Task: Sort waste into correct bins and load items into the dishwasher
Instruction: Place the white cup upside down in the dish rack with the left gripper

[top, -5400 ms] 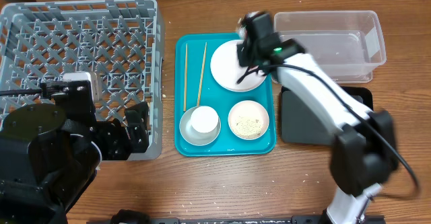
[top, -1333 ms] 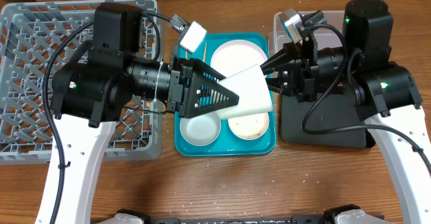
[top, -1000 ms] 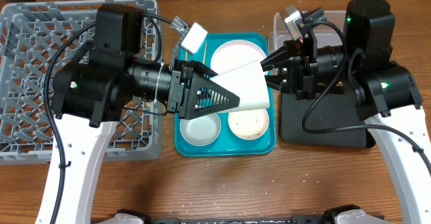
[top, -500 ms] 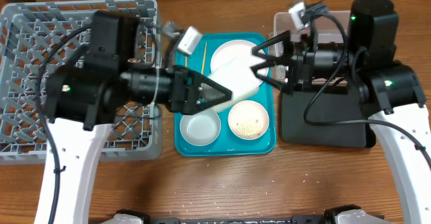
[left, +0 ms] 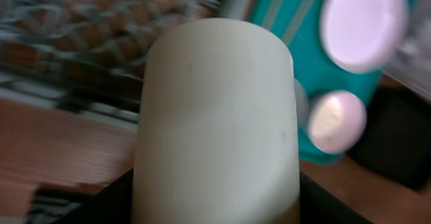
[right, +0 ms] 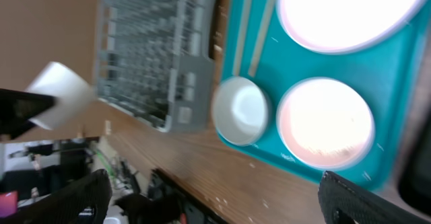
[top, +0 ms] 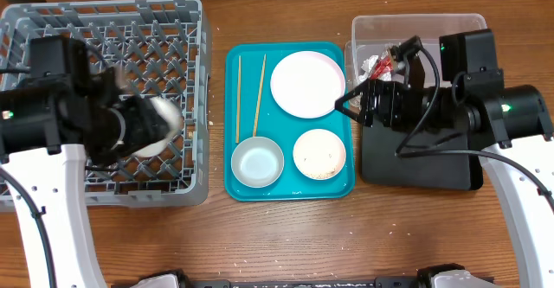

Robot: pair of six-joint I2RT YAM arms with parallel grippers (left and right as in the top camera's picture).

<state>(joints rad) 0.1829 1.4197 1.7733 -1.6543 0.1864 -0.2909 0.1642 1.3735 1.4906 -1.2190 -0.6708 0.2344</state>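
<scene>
A white cup [top: 163,118] hangs over the grey dish rack [top: 52,28] near its right side, with my left gripper [top: 130,131] shut on it. In the left wrist view the cup [left: 215,116] fills the frame between the dark fingers [left: 111,204]. My right gripper [top: 346,108] stands open and empty at the teal tray's [top: 234,184] right edge. The tray holds a white plate [top: 305,83], chopsticks [top: 251,98], a small empty bowl [top: 257,161] and a bowl of food scraps [top: 319,153]. In the right wrist view the cup [right: 60,93] shows beside the rack [right: 155,56].
A clear plastic bin [top: 450,37] at the back right holds a crumpled foil wrapper [top: 378,63]. A black bin [top: 424,163] lies in front of it, under my right arm. Bare wooden table runs along the front edge.
The left arm has swung the cup from above the tray leftward over the rack. The right gripper opened wide, let go of the cup and drew back to the right.
</scene>
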